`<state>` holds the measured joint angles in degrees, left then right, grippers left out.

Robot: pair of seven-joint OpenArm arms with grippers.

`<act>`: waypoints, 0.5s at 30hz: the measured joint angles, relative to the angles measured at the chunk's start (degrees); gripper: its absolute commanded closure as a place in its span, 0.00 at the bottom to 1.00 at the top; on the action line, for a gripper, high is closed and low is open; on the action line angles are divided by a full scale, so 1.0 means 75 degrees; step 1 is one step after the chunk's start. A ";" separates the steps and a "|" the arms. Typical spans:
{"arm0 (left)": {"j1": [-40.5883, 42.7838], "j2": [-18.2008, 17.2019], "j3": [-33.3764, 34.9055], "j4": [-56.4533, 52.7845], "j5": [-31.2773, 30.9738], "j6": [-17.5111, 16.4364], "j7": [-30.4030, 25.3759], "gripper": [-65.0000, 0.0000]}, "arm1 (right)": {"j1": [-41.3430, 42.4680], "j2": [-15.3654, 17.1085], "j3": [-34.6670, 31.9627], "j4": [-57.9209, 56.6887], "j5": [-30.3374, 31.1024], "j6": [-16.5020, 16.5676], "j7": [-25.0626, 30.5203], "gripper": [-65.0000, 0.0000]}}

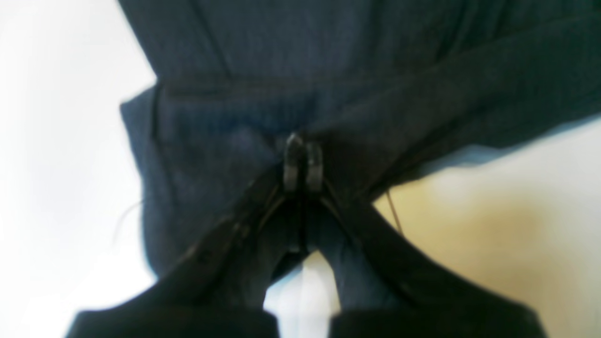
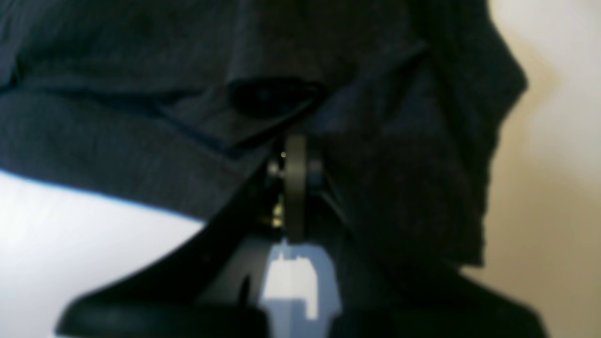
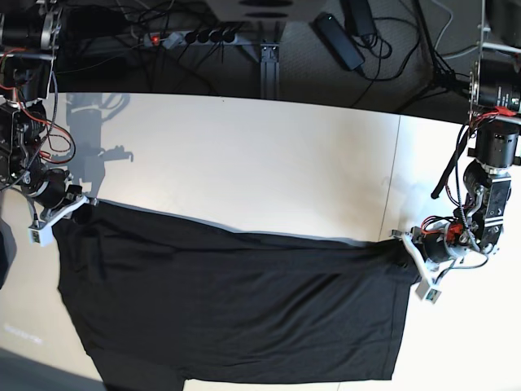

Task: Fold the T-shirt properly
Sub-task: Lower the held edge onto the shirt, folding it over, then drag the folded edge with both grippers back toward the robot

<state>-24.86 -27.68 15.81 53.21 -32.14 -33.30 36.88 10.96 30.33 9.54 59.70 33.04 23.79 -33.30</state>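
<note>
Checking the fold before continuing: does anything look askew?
Yes. The T-shirt hangs slanted: the right hand holds its corner higher in the base view than the left hand does, so the stretched edge runs diagonally.

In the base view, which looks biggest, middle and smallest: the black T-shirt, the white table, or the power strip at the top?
1. White table, the largest, running across the whole view.
2. Black T-shirt, spread wide, covering the table's lower part.
3. Power strip, the smallest, though it lies beyond the table, which may shrink it.
</note>
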 measured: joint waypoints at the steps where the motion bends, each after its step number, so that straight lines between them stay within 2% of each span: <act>1: 0.0172 -0.0117 0.0000 0.0283 -0.0204 0.0000 0.0160 1.00 | -0.0181 0.0000 0.0052 0.0163 0.0012 0.0003 -0.0003 1.00; 8: 0.1524 -0.0659 -0.0146 0.2028 -0.0402 -0.0006 0.0466 1.00 | -0.1749 0.0020 0.0254 0.1562 0.0073 -0.0006 0.0134 1.00; 15: 0.2483 -0.0670 -0.1399 0.3118 -0.0423 0.0003 0.0460 1.00 | -0.3048 0.0015 0.0650 0.2856 0.0137 -0.0003 0.0006 1.00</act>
<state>-6.24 -32.71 5.32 76.60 -35.31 -33.28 40.34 -11.90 30.44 14.41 81.12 34.06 23.77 -33.26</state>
